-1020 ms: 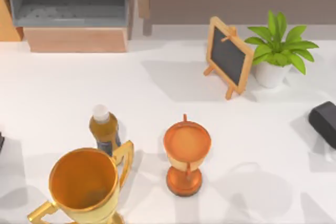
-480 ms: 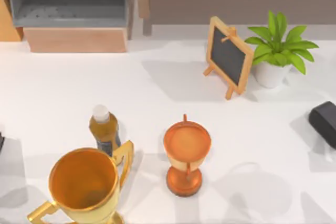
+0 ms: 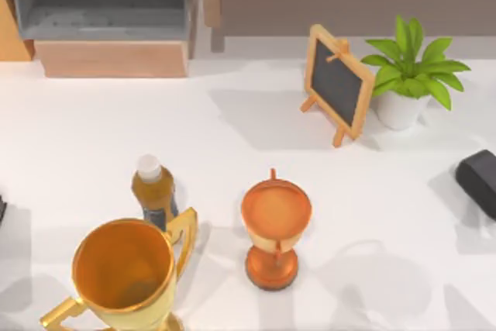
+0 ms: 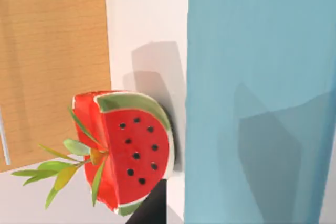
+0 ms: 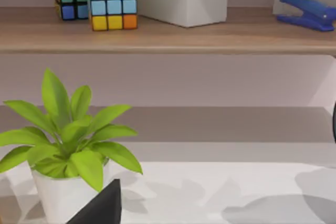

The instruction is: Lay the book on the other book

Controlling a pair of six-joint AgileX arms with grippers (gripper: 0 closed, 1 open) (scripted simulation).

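bottle left of small cup | big cup in front | chalkboard left of plant

You saw little of the robot: the right arm was a matte black, rounded block, and each wrist camera caught one plain dark wedge of fingertip.

White counter seen from above. Near the lower left stands a large gold trophy cup with handles; just behind it, an upright amber bottle with a white cap. At centre, a smaller copper trophy on a round foot. Toward the right rear, a small wood-framed chalkboard easel beside a green potted plant in a white pot. A dark object lies at the right edge. Wooden furniture lines the back.
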